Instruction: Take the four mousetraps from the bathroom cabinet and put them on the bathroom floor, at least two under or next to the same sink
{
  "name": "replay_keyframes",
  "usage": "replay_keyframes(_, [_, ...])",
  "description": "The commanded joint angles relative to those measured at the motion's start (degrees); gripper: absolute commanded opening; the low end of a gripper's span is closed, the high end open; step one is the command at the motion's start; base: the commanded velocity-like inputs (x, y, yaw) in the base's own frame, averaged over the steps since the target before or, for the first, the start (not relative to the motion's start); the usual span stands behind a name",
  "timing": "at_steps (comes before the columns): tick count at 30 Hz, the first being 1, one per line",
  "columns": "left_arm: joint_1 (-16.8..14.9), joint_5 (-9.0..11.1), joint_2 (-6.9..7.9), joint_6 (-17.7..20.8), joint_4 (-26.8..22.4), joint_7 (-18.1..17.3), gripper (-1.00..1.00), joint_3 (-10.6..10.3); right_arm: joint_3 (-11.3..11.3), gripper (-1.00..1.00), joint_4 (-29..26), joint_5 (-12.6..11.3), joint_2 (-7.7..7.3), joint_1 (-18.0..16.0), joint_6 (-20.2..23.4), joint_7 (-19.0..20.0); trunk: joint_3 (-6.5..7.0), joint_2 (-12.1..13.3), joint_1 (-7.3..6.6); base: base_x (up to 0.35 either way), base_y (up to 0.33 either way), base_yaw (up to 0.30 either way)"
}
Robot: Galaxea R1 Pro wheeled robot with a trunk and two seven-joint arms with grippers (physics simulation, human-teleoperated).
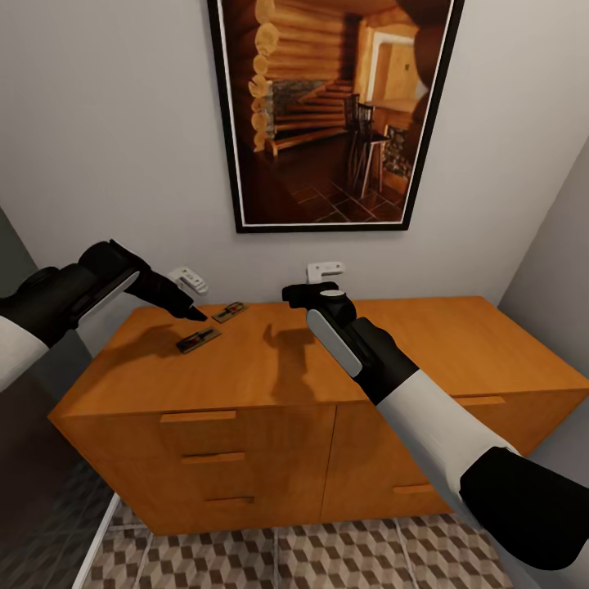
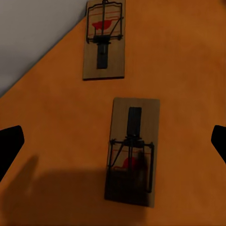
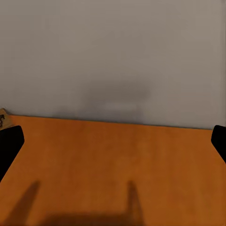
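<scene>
Cabinet (image 1: 270,372) top holds two mousetraps (image 1: 198,339).

- Left arm comes in from the side, forearm roughly level, wrist tipped down a bit.
- Left gripper (image 1: 192,312) points down and forward. In the left wrist view its fingers (image 2: 10,143) sit way out at both edges, so it's spread wide.
- Right arm stretches forward, wrist up.
- Right gripper (image 1: 307,294) is held level, fingers (image 3: 9,143) wide apart too.
</scene>
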Motion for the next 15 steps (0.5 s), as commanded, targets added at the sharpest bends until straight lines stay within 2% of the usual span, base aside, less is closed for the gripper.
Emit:
replay_keyframes(1, [-0.1, 0.0, 0.06, 0.2, -0.1, -0.1, 1.00, -0.1, 0.1, 1.00, 0.0, -0.6, -0.01, -0.1, 0.1, -0.6, -0.06, 0.0, 0.00, 0.000, 0.000, 0.000])
replay_keyframes(11, [0.7, 0.1, 0.09, -0.5, 0.0, -0.3, 1.00, -0.2, 0.1, 1.00, -0.1, -0.6, -0.01, -0.1, 0.1, -0.6, -0.06, 0.0, 0.00, 0.000, 0.000, 0.000])
replay_keyframes(15, [1.1, 0.1, 0.16, -1.0, 0.5, -1.5, 1.00, -0.2, 0.1, 1.00, -0.1, -0.6, -0.01, -0.1, 0.1, -0.7, -0.06, 0.0, 0.00, 0.000, 0.000, 0.000])
